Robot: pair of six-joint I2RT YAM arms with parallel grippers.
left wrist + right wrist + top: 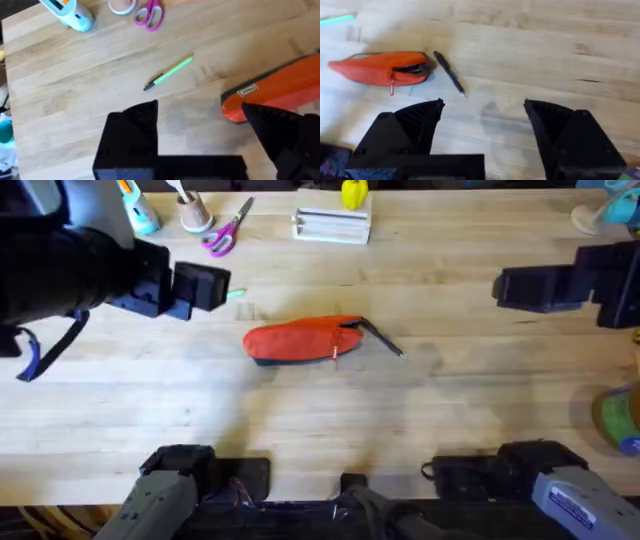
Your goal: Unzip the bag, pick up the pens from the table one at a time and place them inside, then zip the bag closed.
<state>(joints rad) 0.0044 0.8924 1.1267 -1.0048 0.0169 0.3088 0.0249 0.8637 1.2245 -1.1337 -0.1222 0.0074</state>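
Observation:
The orange-red bag (300,340) lies mid-table, also visible as the bag (280,90) and the bag (377,67). Its zipper looks open at the end nearest the black pen. That black pen (381,338) lies slanted against this end, shown too as the black pen (450,74). A light green pen (169,73) rests on the table (450,400) behind and left of the bag; its tip peeks out as the green pen (236,294). My left gripper (222,286) hovers open above it, fingers (135,125) empty. My right gripper (505,288) hangs open, far right of the bag, fingers (415,122) empty.
Pink-handled scissors (222,235), a cup (195,215) and a white and blue bottle (140,210) sit at the back left. A white box (332,225) stands at the back centre. A tape roll (625,420) lies at the right edge.

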